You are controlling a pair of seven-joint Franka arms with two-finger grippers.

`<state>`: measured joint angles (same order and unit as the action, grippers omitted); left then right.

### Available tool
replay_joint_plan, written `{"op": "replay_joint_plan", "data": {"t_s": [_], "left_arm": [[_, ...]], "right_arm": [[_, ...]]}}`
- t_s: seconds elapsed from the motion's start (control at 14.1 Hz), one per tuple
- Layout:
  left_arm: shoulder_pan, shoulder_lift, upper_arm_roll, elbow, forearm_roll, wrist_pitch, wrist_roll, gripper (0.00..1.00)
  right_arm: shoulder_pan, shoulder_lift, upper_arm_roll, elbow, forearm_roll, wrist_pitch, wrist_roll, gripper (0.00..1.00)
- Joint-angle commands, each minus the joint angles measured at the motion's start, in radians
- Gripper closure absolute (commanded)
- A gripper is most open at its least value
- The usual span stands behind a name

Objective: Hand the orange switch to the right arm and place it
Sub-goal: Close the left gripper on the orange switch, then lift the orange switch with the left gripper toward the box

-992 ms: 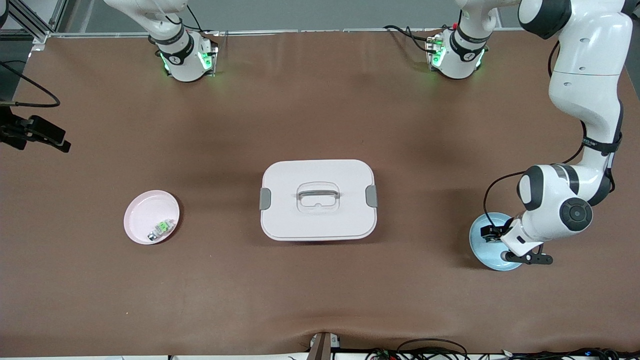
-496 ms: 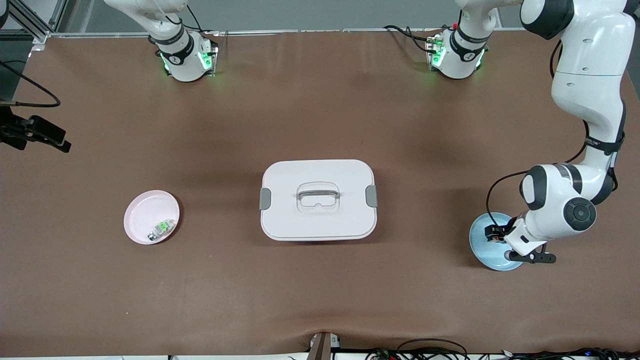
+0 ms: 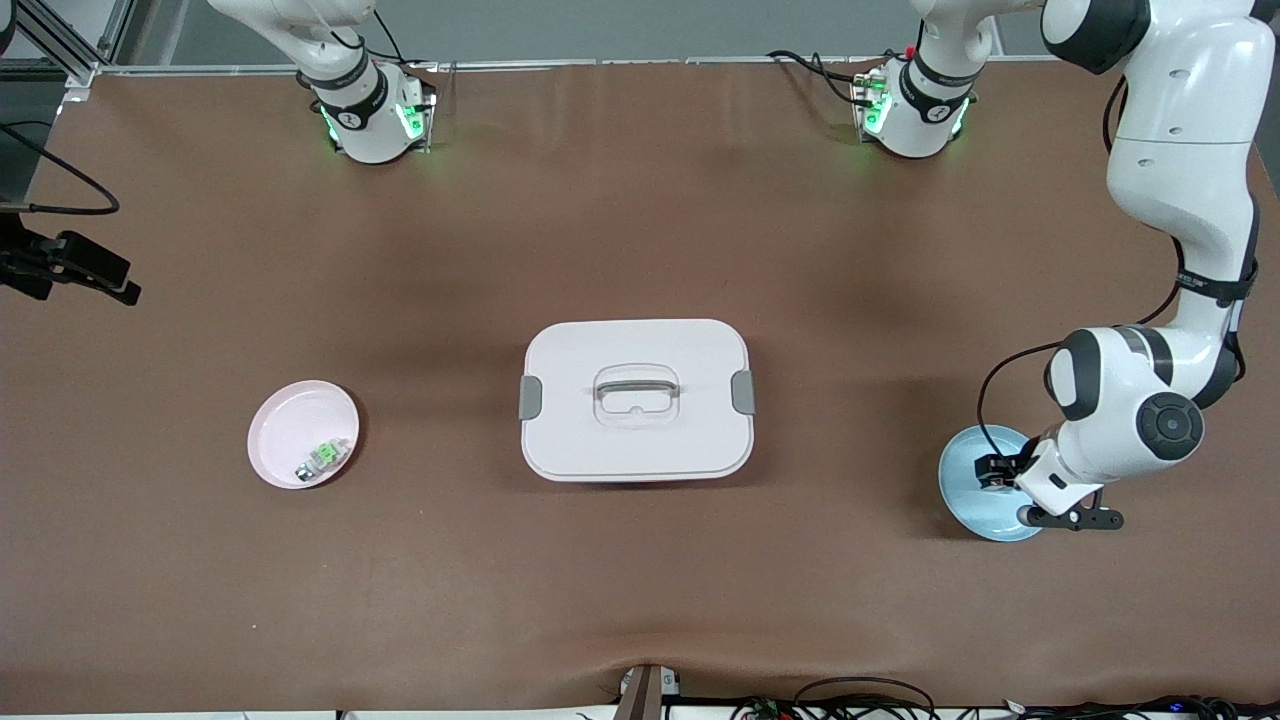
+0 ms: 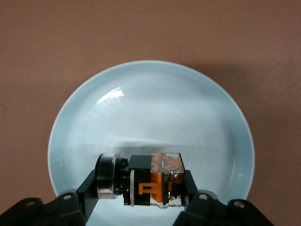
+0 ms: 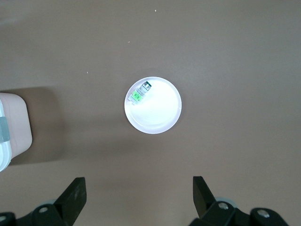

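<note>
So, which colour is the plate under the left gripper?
Pale blue plate, clearest in the left wrist view; the left gripper is over it.

- A robotics lab: two white arm bases (image 3: 375,115) glow green, bolted along a brown-covered table (image 3: 640,230).
- Aluminium framing (image 3: 60,45) and loose cables (image 3: 860,695) edge the bench.

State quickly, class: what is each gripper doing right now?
Left gripper: shut on the orange switch, over the pale blue plate.
Right gripper: open, holding nothing, high over the table above the pink plate; that arm waits.
</note>
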<state>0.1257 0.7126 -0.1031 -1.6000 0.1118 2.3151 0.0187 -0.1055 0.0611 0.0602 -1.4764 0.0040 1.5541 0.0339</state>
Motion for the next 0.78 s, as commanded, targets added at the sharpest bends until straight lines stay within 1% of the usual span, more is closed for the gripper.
{"op": "replay_joint_plan", "data": {"t_s": [0.0, 0.14, 0.43, 0.71], "left_arm": [[-0.005, -0.083, -0.007, -0.017, 0.008, -0.069, -0.026, 0.95], [-0.009, -0.128, -0.013, -0.015, -0.007, -0.135, -0.046, 0.95], [-0.008, -0.225, -0.07, -0.014, -0.009, -0.276, -0.147, 0.95], [-0.008, -0.286, -0.133, -0.011, -0.09, -0.371, -0.261, 0.95]], "right_arm": [[0.0, -0.007, 0.001, 0.008, -0.003, -0.011, 0.012, 0.0], [-0.002, -0.009, 0.0, 0.013, -0.003, -0.011, 0.012, 0.0], [-0.002, -0.009, 0.0, 0.013, -0.003, -0.012, 0.012, 0.0], [0.003, -0.007, 0.001, 0.013, -0.009, -0.006, 0.0, 0.0]]}}
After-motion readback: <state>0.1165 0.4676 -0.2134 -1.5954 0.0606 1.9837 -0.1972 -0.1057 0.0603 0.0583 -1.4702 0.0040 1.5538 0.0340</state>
